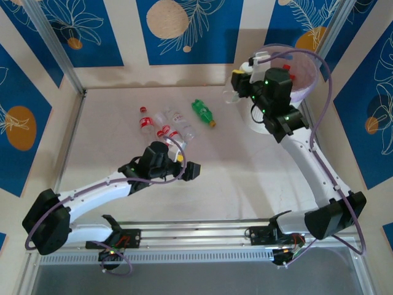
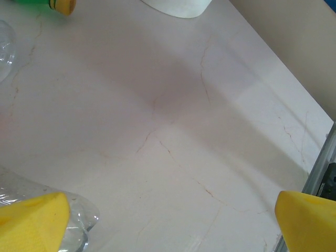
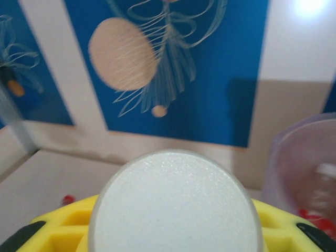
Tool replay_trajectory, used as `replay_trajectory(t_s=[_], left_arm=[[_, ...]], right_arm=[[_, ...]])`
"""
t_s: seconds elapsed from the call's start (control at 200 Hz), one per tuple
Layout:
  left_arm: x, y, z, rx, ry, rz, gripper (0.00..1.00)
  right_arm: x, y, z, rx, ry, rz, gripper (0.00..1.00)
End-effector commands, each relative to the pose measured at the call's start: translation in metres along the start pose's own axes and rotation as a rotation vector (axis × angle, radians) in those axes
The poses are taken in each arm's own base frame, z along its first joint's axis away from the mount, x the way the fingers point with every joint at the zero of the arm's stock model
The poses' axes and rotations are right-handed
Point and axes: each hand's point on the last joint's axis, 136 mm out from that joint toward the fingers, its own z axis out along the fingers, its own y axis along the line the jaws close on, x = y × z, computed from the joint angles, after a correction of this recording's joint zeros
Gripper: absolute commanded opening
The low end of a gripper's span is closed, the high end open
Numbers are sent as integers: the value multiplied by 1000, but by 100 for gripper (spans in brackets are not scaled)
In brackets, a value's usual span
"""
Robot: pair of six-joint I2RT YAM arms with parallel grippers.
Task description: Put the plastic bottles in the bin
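The top camera looks down from above and behind on the whole table [image 1: 245, 166]. The left wrist camera sits close over its surface, with the bin [image 2: 176, 6] at its upper edge. The right wrist camera faces the blue back wall [image 3: 220, 79], and the same bin is at its right edge.

**Robot test cell on a lab bench**

The left arm [image 1: 98, 190] and right arm [image 1: 313, 166] are bolted to an aluminium rail [image 1: 202, 232] at the near edge of a pale, marble-patterned table [image 1: 245, 178], with purple cables [image 1: 331, 86] looping along them. Bare aluminium posts [image 1: 57, 52] frame the corners. Flat wall panels [image 1: 202, 24] printed with blue and cream leaf-and-circle patterns close the bench in on three sides like a backdrop. Plastic bottles [image 1: 145, 123] lie scattered on the top, and a white bin [image 1: 309, 83] stands in the far right corner.
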Motion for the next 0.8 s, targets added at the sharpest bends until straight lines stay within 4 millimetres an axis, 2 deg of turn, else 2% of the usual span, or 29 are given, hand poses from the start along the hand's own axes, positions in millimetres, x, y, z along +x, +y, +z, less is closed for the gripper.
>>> replay_trajectory(t_s=[0.0,0.195,0.37,0.54,0.795], left_arm=[[-5,1,4,6,-21,-22,100],[-3,1,3,13,-23,-33,100],[-2,3,2,4,-27,-37,100],[1,10,1,-36,-13,-47,100],[7,15,1,-62,20,-52,100]], right_arm=[[-51,-28,-1,89,-153,-37,16],[-75,-72,7,171,-200,-17,14],[-74,-111,23,254,-178,-10,14],[-56,-143,47,334,-93,-17,14],[-13,-164,82,363,44,-9,14]])
